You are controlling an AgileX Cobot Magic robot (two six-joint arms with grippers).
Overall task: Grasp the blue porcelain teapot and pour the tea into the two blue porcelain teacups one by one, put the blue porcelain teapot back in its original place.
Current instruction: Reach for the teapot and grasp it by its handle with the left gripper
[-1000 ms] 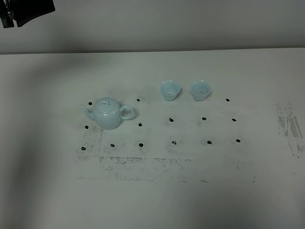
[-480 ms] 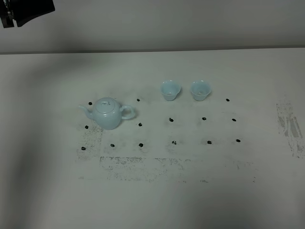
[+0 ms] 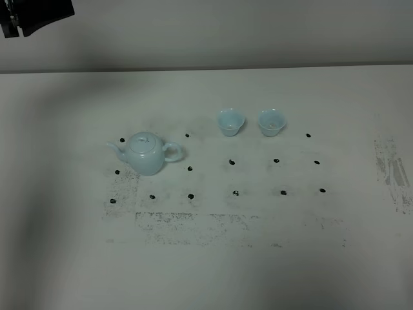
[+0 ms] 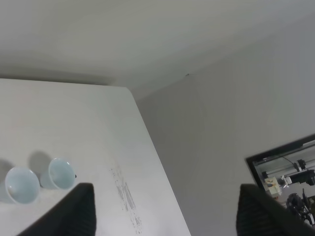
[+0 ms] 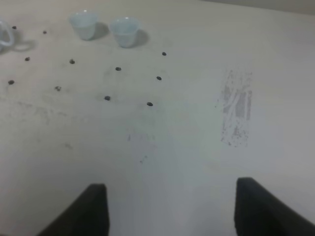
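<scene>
Left gripper (image 4: 165, 211) is spread wide with nothing between its fingers, and the right gripper (image 5: 170, 209) is the same, hanging above the table (image 5: 187, 147). The teapot (image 3: 147, 154) stands upright on the table, left of the left-hand cup (image 3: 230, 121) and right-hand cup (image 3: 271, 121) in the high view (spout pointing away from them, handle toward them). Those two sit side by side, not touching.
</scene>
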